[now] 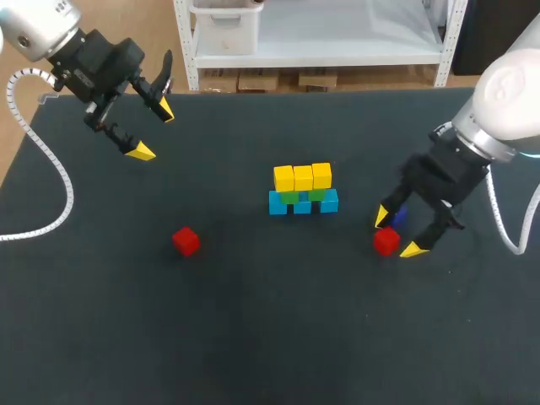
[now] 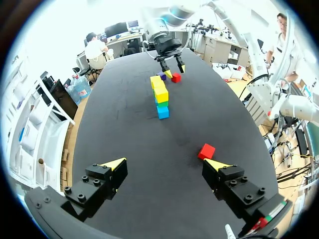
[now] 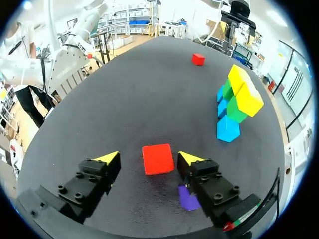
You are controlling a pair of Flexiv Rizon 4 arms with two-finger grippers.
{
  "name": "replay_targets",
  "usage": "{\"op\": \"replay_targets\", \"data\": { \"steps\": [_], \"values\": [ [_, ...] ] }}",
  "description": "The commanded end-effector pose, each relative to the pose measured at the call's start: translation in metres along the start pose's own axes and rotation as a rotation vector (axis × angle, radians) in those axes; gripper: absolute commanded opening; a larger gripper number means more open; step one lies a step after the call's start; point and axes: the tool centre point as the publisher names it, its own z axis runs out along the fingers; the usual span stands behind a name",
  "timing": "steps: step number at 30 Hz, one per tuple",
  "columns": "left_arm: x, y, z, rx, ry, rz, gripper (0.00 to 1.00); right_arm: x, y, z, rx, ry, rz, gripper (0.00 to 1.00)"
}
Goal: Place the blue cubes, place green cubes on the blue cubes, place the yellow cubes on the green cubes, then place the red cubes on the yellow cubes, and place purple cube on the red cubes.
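From where I stand, everything hangs on the right gripper (image 3: 149, 159) and the red cube (image 3: 158, 158) right under it. The fingers stand wide apart, one yellow tip on either side of the cube. The cube lies on the table (image 1: 270, 321) in the gap between them, toward the right edge, and is not yet pinched as far as I can make out. Its flat sides look roughly square to the two fingers, so I'd judge that closing straight in would catch it cleanly, though one tip seems closer to it than the other. Just beside it, tucked partly under that nearer finger, is the purple cube (image 3: 188, 197), close enough that I'd worry about it getting nudged. Farther off, about the middle of the table, stands the pile this cube is meant for. It has three yellow cubes (image 1: 302, 177) in a row on top, green cubes (image 1: 289, 197) beneath them and blue cubes (image 1: 302, 205) at the bottom, with nothing red on it yet. So the carry runs from the right edge inward to the middle, and the right arm is plainly the nearer one. Beyond the pile, toward the left edge, a second red cube (image 1: 186, 240) lies alone. Farthest of all, the left gripper (image 1: 153, 131) hangs over the far-left corner, fingers spread wide and holding nothing.
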Motion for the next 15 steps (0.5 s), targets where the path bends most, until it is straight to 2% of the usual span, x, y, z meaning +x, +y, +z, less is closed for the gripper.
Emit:
{"op": "replay_targets", "data": {
  "steps": [1,6,12,14,15],
  "values": [
    [0.0005,0.0019,-0.0005,0.005,0.001,0.002,1.0,-0.0001,-0.0039,0.0014,-0.01,-0.002,-0.009,0.62],
    [0.0005,0.0019,-0.0005,0.005,0.001,0.002,1.0,-0.002,-0.0072,0.0039,-0.018,-0.003,-0.023,0.54],
    [0.0005,0.0019,-0.0005,0.005,0.001,0.002,1.0,-0.0029,-0.0092,0.0044,-0.019,-0.005,-0.033,0.39],
    [0.0005,0.0019,-0.0005,0.005,0.001,0.002,1.0,-0.0031,-0.0093,0.0041,-0.019,-0.006,-0.033,0.31],
    [0.0005,0.0019,-0.0005,0.005,0.001,0.002,1.0,-0.0031,-0.0092,0.004,-0.019,-0.005,-0.033,0.3]
  ]
}}
